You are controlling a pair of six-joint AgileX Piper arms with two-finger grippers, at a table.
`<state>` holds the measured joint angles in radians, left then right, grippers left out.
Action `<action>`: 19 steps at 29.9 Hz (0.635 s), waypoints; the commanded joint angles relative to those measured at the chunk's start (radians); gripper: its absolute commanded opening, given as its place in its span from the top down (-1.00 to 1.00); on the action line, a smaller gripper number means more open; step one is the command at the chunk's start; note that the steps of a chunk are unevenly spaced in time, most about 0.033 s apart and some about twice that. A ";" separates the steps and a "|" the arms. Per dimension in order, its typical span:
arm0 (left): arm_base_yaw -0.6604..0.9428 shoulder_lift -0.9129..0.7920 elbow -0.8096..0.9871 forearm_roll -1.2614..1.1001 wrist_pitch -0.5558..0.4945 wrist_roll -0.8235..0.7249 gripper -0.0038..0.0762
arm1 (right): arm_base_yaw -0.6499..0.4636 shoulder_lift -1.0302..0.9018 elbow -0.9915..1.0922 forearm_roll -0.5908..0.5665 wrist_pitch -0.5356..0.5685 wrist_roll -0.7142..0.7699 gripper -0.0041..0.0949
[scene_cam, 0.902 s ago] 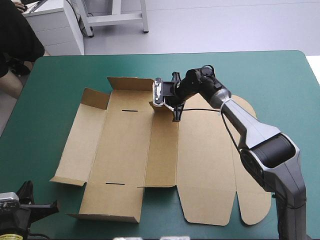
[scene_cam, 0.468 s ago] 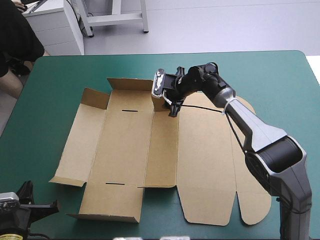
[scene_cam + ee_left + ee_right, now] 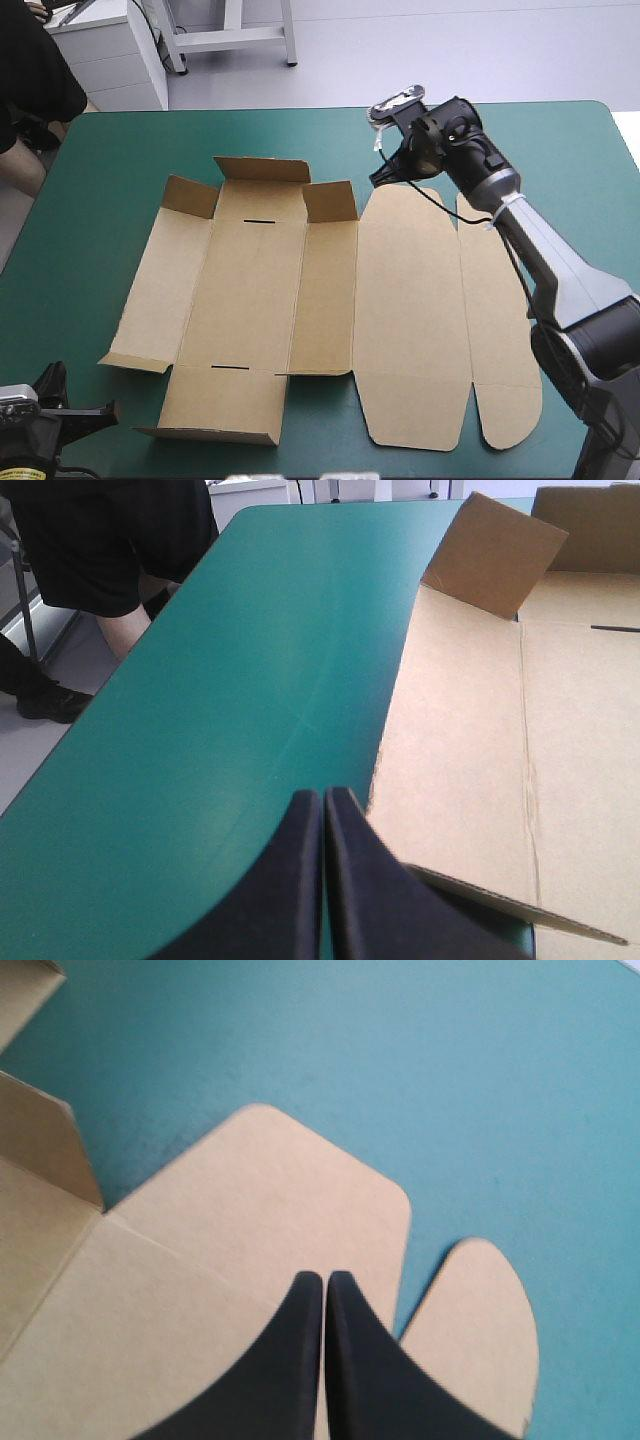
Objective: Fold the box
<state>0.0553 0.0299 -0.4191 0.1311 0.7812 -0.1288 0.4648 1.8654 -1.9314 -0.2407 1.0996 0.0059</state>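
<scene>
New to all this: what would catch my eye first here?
A brown box lies unfolded across the teal-green table, small flaps raised on its left part. The right hand, shut, hangs over its far rounded edge; the left hand, shut, sits by the near left corner.

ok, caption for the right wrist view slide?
Right gripper, shut and empty, over the flat brown box at its rounded lid flap, teal-green table cover beyond.

A table with a teal-green cover is shown. The box, a cut brown board sheet, is laid open upon it.
</scene>
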 commanded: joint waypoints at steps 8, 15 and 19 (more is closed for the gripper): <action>-0.004 0.020 -0.023 0.000 -0.076 -0.002 0.93 | -0.050 -0.409 0.368 -0.026 -0.117 0.153 0.96; -0.004 0.020 -0.023 0.000 -0.076 -0.002 0.66 | -0.050 -0.686 0.723 0.040 -0.235 0.122 0.96; -0.004 0.020 -0.021 0.019 -0.076 0.003 -0.01 | -0.050 -0.813 0.848 0.040 -0.235 0.122 0.96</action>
<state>0.0553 0.0299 -0.4191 0.1327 0.7812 -0.1279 0.4198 1.1487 -1.1264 -0.1867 0.9198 0.1401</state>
